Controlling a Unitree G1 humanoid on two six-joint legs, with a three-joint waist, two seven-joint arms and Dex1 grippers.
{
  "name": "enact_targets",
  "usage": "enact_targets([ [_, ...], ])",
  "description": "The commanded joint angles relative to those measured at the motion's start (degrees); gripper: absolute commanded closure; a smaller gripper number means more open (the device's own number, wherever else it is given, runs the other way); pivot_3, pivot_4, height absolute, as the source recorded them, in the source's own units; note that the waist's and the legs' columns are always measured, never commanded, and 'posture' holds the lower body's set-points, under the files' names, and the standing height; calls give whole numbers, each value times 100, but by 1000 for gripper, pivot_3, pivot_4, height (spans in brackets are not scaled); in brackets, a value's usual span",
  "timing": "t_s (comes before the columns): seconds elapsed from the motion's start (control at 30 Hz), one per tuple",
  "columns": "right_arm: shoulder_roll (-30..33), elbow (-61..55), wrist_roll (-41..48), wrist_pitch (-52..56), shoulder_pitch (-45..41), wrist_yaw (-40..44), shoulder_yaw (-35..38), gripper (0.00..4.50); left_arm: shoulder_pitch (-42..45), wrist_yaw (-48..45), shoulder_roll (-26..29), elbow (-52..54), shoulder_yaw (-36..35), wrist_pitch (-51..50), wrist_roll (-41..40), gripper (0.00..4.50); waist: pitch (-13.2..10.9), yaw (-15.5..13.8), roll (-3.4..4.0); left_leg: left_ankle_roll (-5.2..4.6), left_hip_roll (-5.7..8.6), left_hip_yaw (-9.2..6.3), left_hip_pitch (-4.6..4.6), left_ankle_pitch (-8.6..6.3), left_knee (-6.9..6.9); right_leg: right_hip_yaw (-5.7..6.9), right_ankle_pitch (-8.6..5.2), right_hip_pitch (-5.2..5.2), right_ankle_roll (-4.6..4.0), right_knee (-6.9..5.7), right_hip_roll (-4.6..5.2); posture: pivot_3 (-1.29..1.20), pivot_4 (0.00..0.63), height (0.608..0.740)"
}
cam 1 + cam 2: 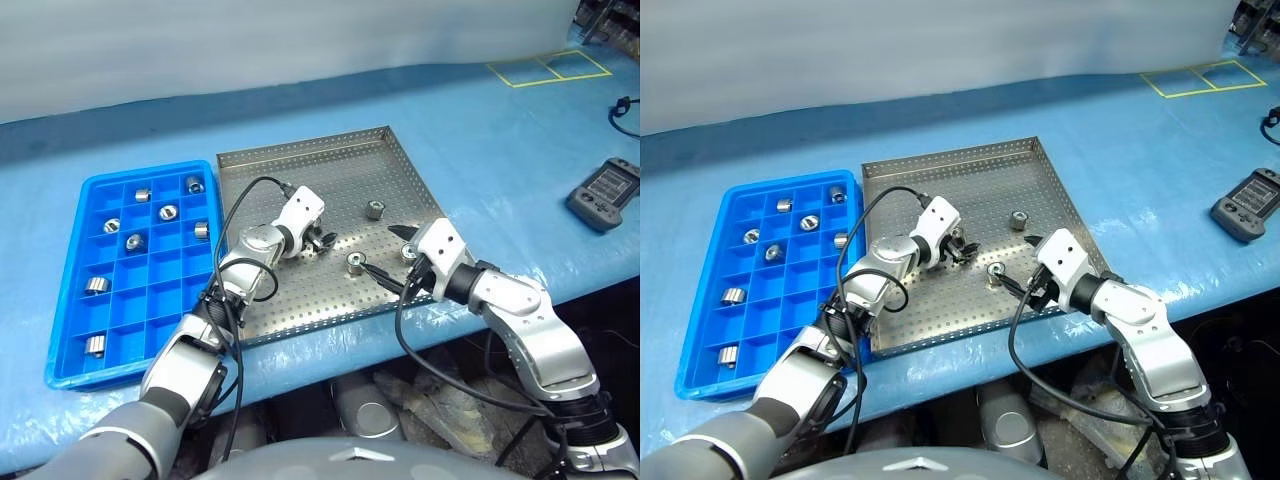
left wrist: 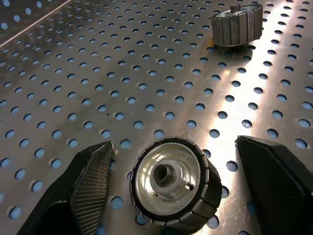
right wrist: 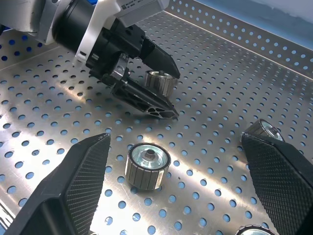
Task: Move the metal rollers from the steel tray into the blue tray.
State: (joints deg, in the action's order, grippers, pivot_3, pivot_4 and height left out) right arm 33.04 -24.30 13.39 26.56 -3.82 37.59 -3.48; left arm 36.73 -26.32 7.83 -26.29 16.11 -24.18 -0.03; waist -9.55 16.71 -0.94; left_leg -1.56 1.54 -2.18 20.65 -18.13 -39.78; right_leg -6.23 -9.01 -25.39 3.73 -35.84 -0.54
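- Our left gripper [image 1: 322, 240] sits low over the steel tray [image 1: 300, 160], its two black fingers [image 2: 88, 181] set astride one metal roller [image 2: 171, 183]. We see a gap on each side, so the fingers stand part-open and are not yet pressing on it.
- That roller stands on end on the perforated floor, its bored face up and its axis upright; the fingers flank its ribbed wall, so we judge the closing stroke will meet it across the width.
- Our right gripper [image 1: 392, 252] hangs wide open and empty, near the tray's front edge.
- A second roller [image 3: 147, 165] stands between the right fingers but well short of them; others [image 1: 375, 210] lie further back on the tray.
- The left arm is plainly the one on its target, and also the nearer to the blue tray [image 1: 70, 300], which lies just beside the steel tray on our left with several rollers already in its compartments.
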Motion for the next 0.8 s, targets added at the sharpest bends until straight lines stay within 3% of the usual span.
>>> enact_targets([
  [0.03, -36, -16, 8, -129, -120, 25, 2, 0, 4, 41, 5, 48, -88, -2, 81, 925, 0, -3, 0, -2, 0, 4, 0, -1, 0, -3, 1, 0, 2, 0, 0, -299, 150, 740],
  [0.17, -31, 9, 15, -153, -140, 30, -13, 0, -7, 5, 15, 103, -126, -47, 44, 1088, 0, -13, 0, -8, 1, 17, -3, -4, 0, -14, 3, -1, 9, 2, 0, -293, 150, 740],
  [0.33, -37, 30, 9, -174, -157, 28, -34, 0, -18, -32, 39, 179, -129, -81, 45, 2464, 0, -13, 0, -13, 1, 30, -4, -6, 0, -28, 6, -2, 16, 3, 0, -289, 150, 740],
  [0.8, -76, 96, -21, -179, -239, 23, -92, 0, -89, -143, 132, 658, -230, -250, 3, 2595, -1, -15, -1, -24, 2, 52, -8, -12, 0, -54, 9, -5, 25, 4, -2, -277, 150, 740],
])
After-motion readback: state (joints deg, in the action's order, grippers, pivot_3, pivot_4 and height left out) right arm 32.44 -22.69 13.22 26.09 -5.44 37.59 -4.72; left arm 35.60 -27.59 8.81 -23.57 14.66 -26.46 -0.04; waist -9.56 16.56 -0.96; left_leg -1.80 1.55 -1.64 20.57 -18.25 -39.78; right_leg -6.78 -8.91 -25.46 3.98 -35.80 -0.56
